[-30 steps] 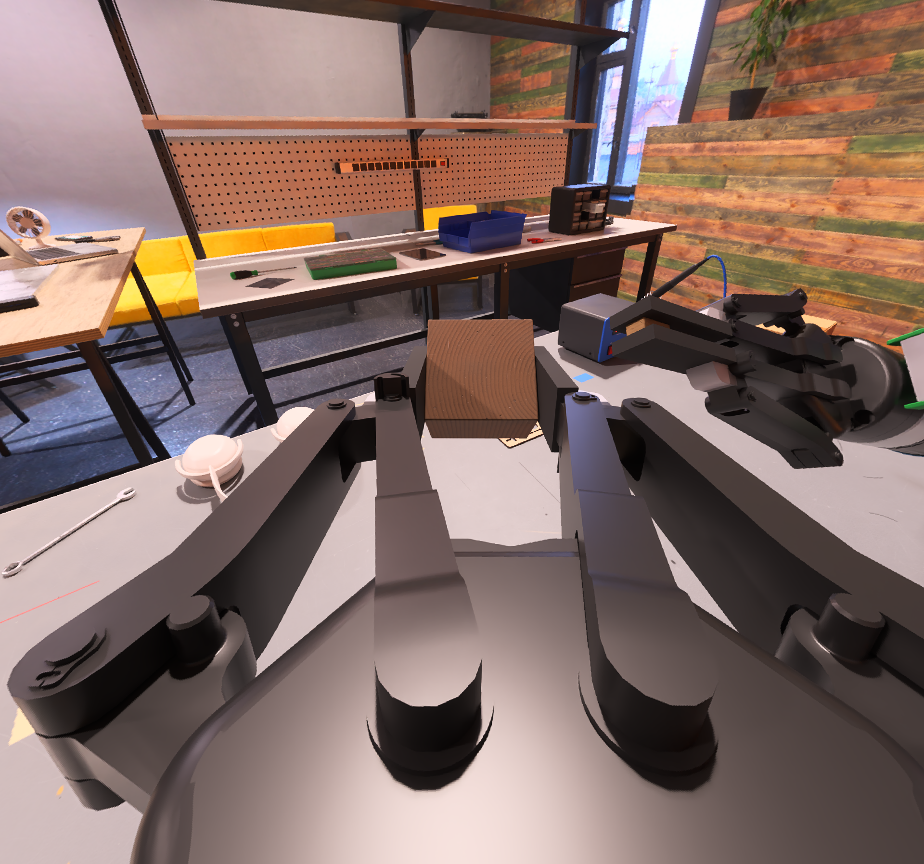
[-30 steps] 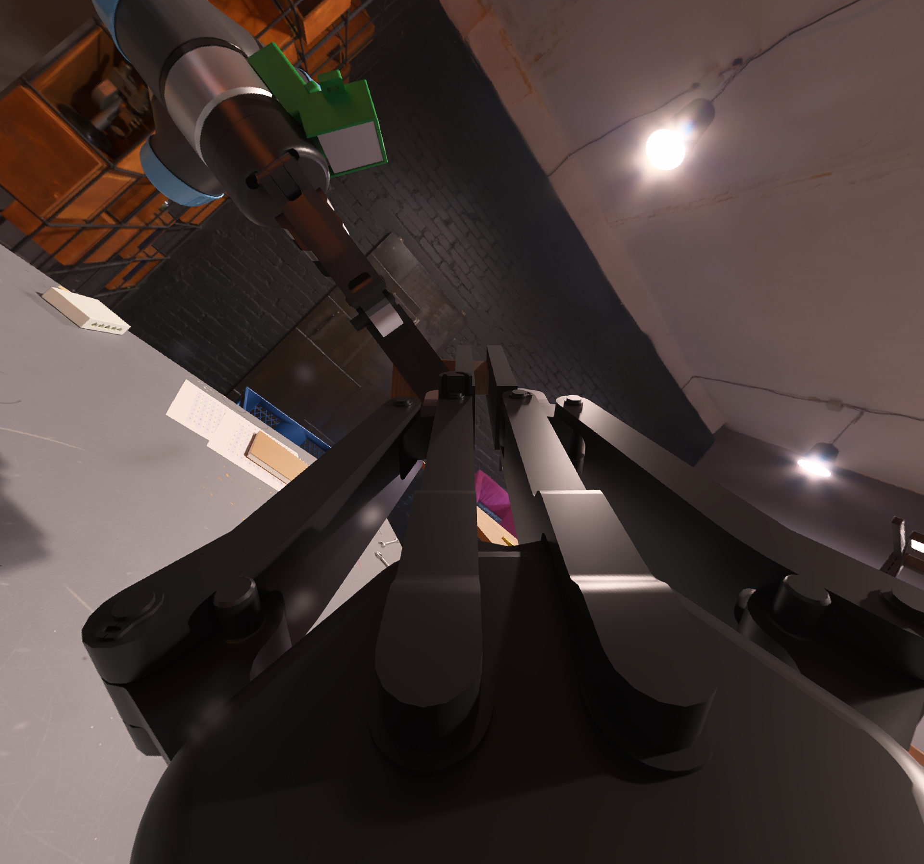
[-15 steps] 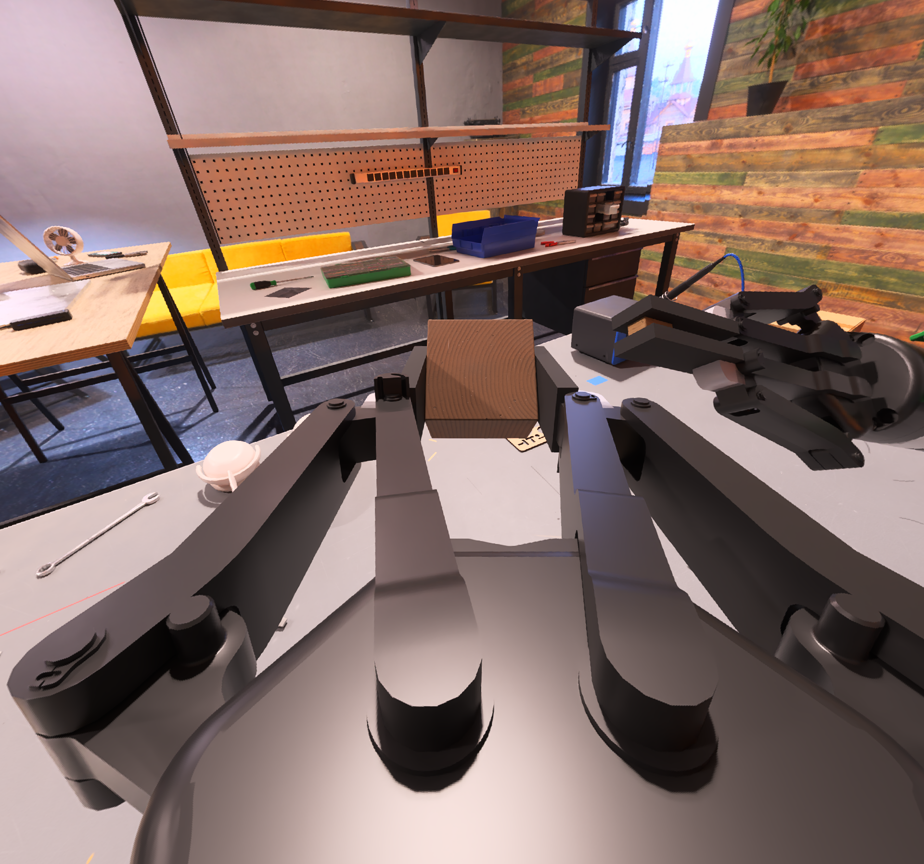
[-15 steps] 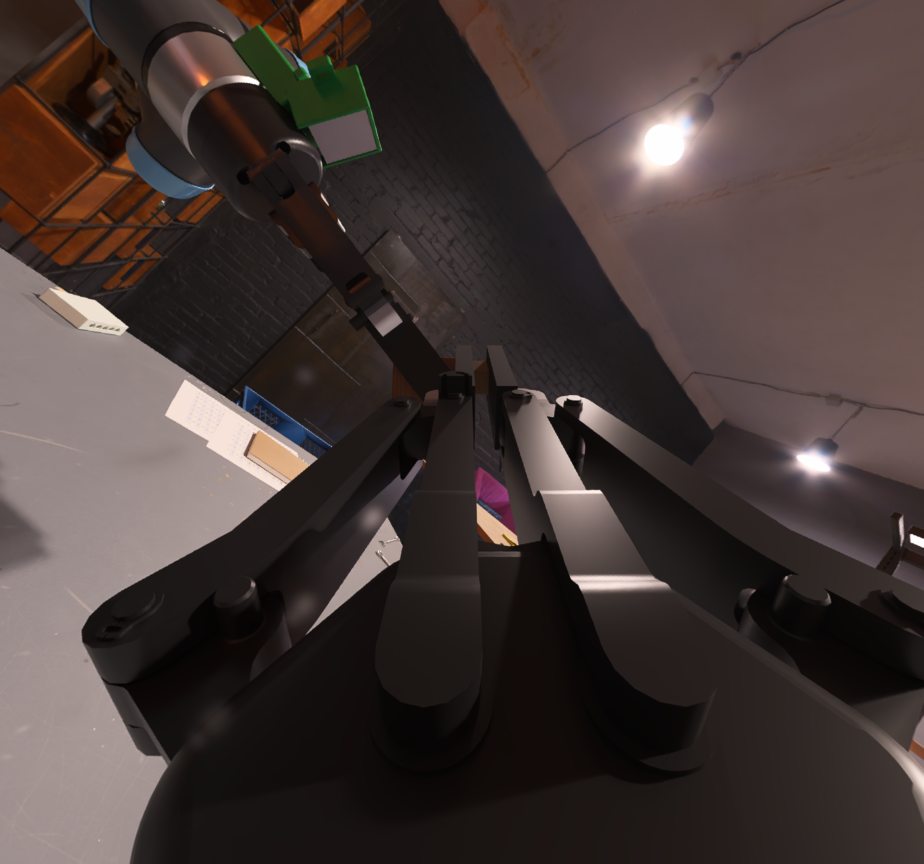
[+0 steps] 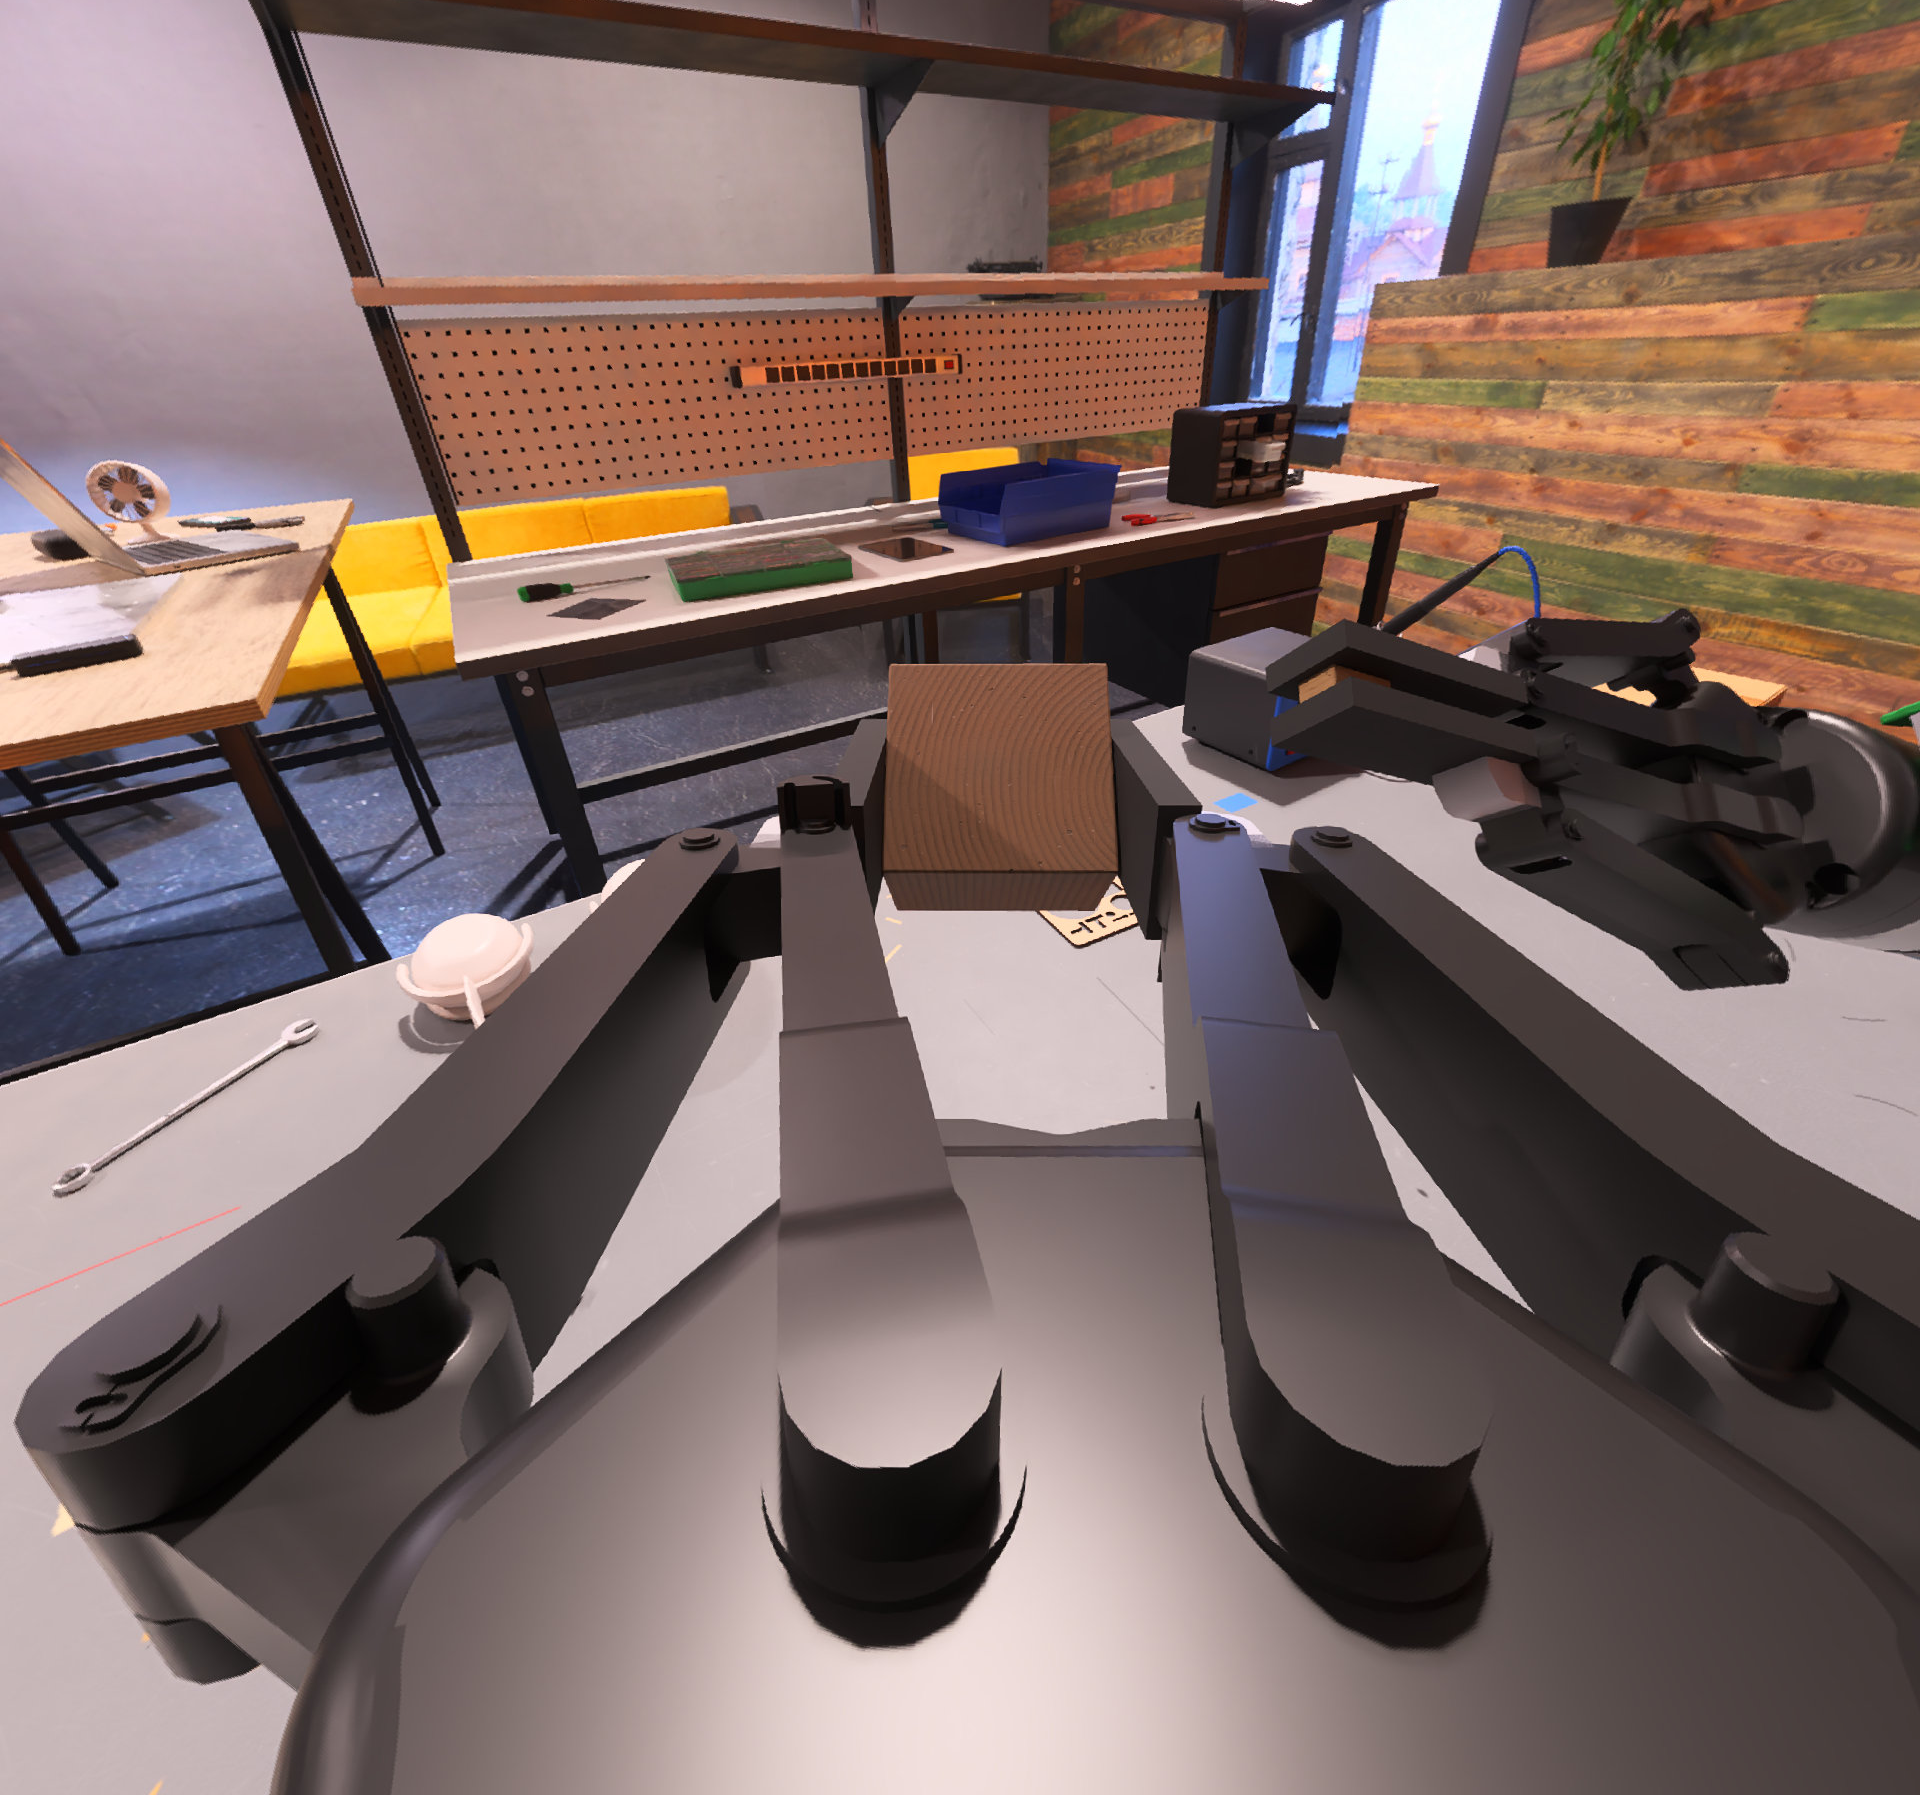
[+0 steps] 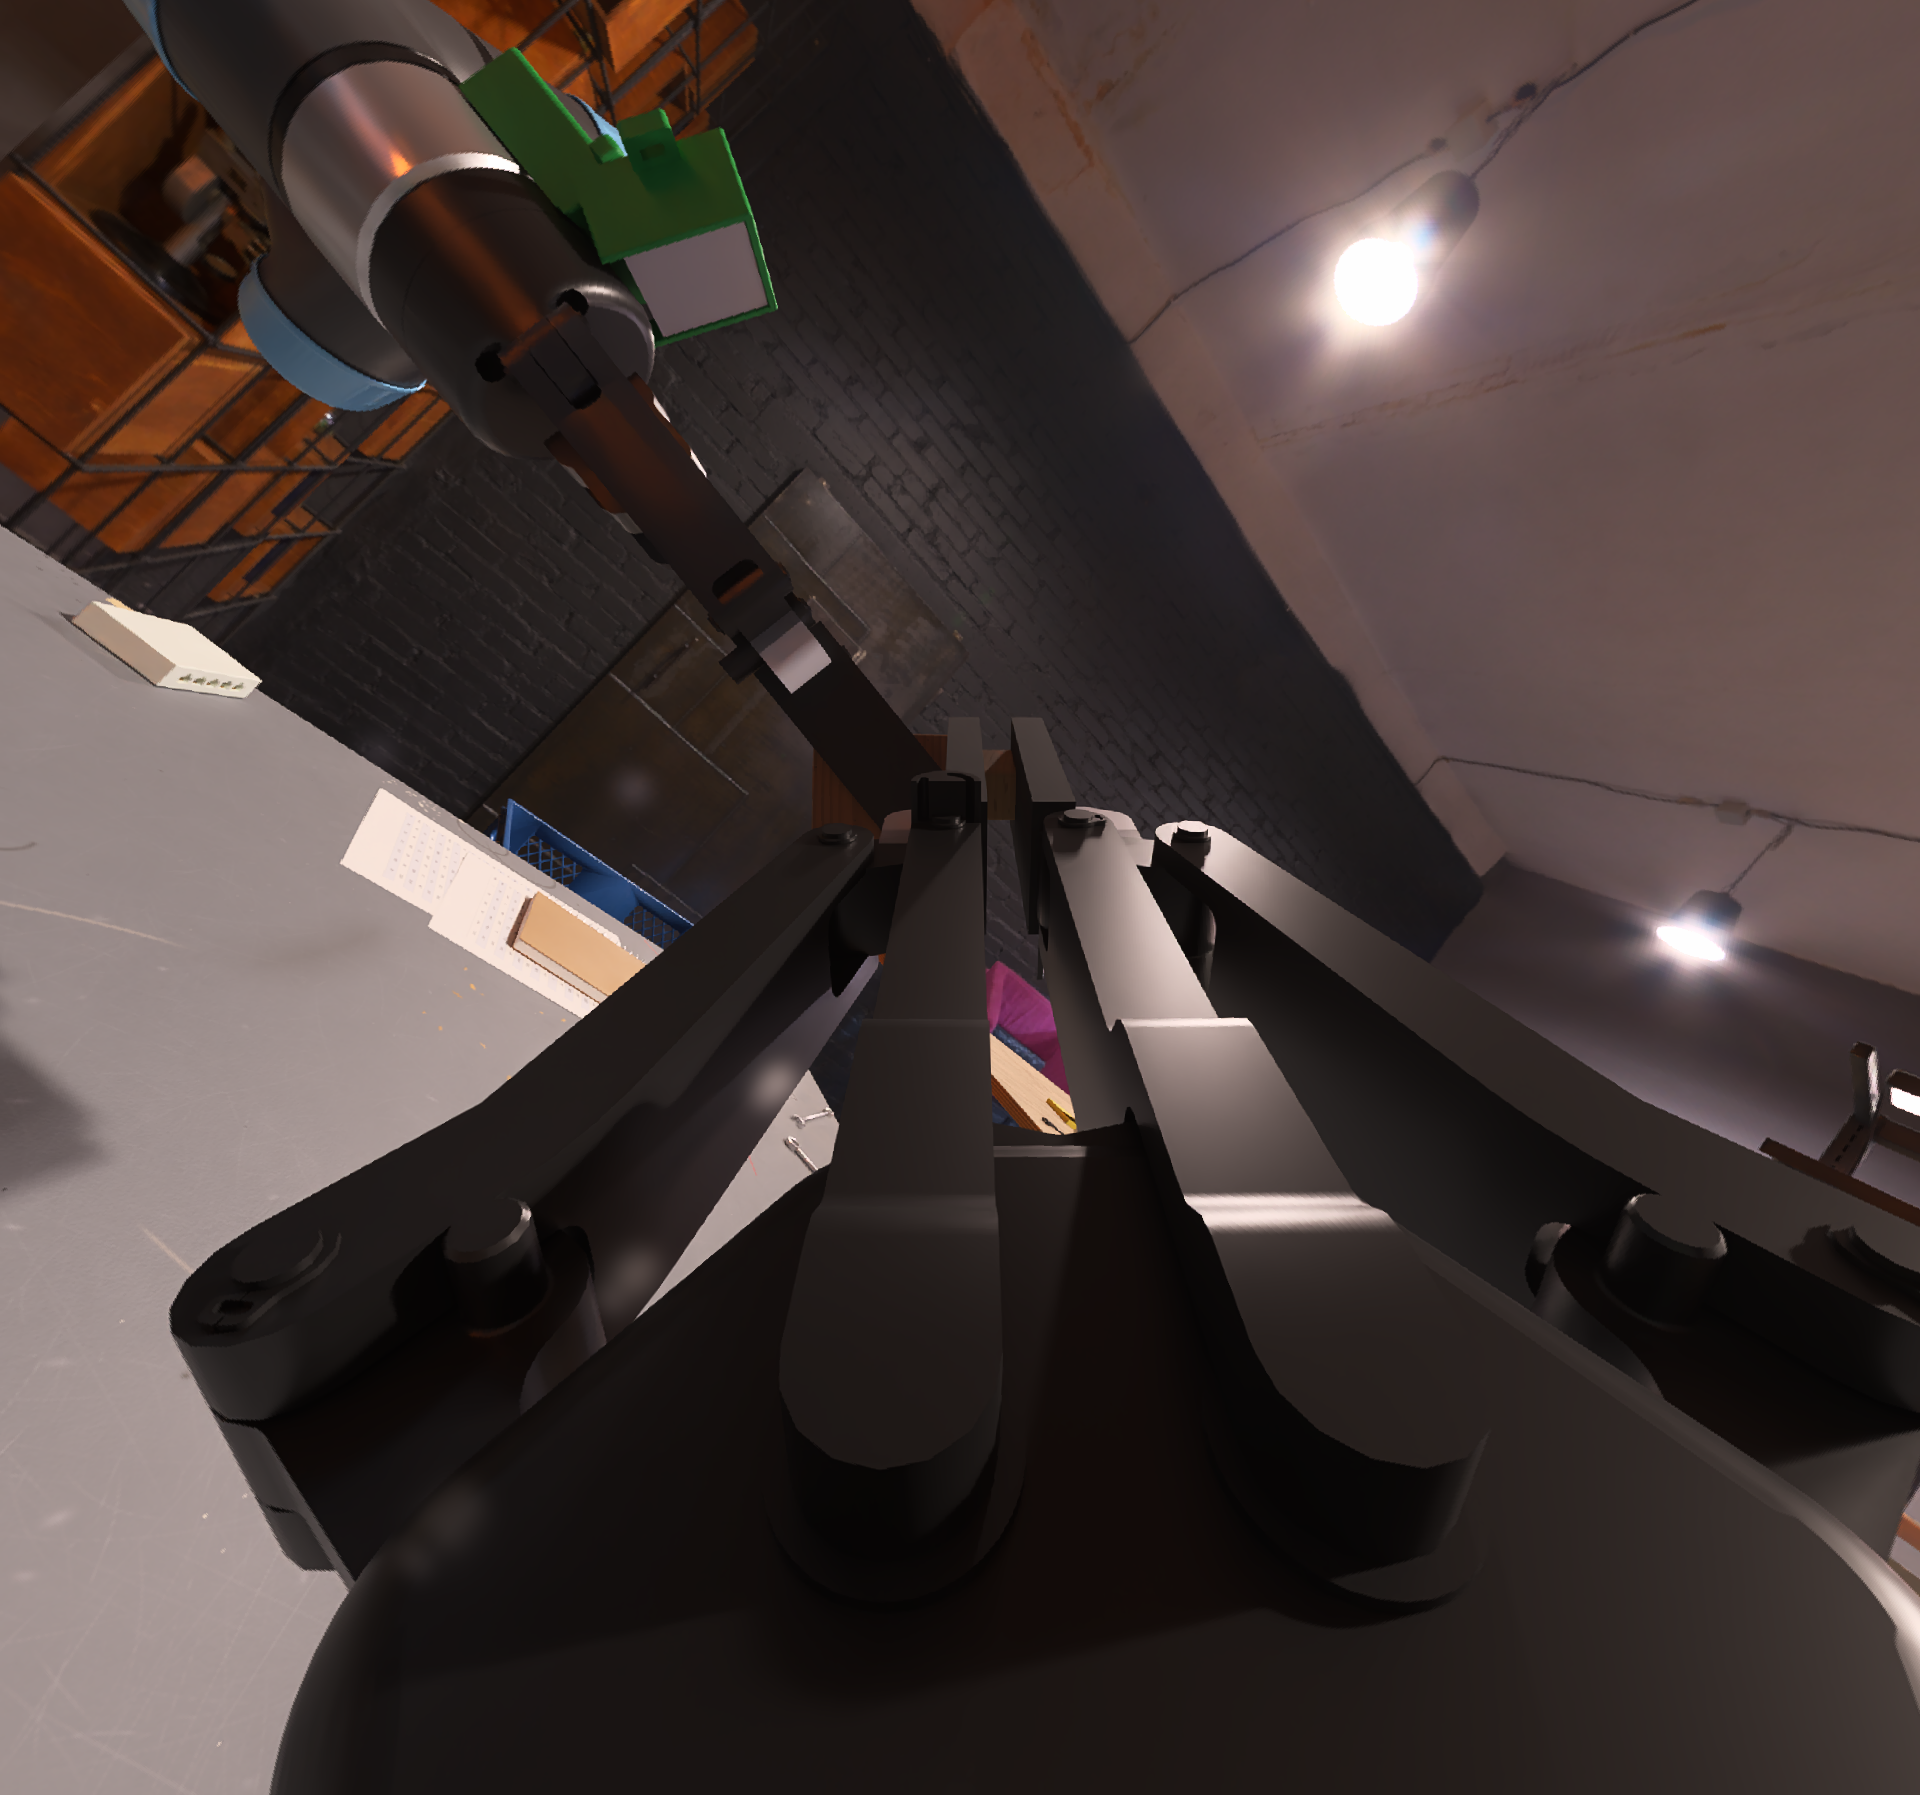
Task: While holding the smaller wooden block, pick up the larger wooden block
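Note:
My left gripper (image 5: 997, 789) is shut on the larger wooden block (image 5: 992, 789), a brown cube with ring grain, and holds it above the grey table (image 5: 1039, 1018). My right gripper (image 6: 995, 774) is shut on the smaller wooden block (image 6: 995, 781), of which only a light sliver shows between the fingers. In the left wrist view the right gripper (image 5: 1325, 691) sits at the right, raised off the table, with the small block (image 5: 1340, 680) pinched at its tips. In the right wrist view the left arm (image 6: 416, 218) reaches down from the upper left.
On the grey table: a wrench (image 5: 187, 1106), a white dome-shaped object (image 5: 468, 961), a flat cut-out plate (image 5: 1096, 919), a grey box (image 5: 1236, 696) with a blue cable. The right wrist view shows a white box (image 6: 166, 649), white sheets (image 6: 457, 883), a blue crate (image 6: 582, 872).
The left gripper has risen and tilted with the larger block, so the table and background sink lower in its view. The right gripper stays still, shut on the small block.

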Controlling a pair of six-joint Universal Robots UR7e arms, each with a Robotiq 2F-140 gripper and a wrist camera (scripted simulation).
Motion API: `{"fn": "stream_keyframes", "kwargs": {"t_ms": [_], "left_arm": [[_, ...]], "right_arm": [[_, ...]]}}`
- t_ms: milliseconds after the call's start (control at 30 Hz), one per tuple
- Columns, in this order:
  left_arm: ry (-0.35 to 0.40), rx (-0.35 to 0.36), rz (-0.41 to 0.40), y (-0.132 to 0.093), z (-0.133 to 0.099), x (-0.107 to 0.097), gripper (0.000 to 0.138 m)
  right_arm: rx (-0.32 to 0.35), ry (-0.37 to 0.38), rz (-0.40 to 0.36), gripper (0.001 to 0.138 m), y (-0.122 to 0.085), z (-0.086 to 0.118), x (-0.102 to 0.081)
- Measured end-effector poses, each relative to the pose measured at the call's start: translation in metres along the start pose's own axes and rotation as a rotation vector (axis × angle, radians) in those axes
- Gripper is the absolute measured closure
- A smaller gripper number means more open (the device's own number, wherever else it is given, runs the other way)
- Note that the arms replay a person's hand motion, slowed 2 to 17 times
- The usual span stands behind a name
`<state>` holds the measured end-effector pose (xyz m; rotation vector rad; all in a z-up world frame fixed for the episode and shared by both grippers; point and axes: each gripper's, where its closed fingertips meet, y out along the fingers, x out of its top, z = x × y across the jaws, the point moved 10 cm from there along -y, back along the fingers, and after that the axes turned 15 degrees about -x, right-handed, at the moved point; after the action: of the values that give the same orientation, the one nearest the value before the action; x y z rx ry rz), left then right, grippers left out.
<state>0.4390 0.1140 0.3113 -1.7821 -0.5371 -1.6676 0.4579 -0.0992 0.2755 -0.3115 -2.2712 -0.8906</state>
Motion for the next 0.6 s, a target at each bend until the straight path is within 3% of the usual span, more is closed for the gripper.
{"fn": "stream_keyframes", "kwargs": {"t_ms": [600], "left_arm": [[0.061, 0.051, 0.008, -0.0004, -0.0036, 0.0016, 0.086]], "right_arm": [[0.008, 0.048, 0.018, 0.131, 0.0019, -0.0010, -0.0003]]}}
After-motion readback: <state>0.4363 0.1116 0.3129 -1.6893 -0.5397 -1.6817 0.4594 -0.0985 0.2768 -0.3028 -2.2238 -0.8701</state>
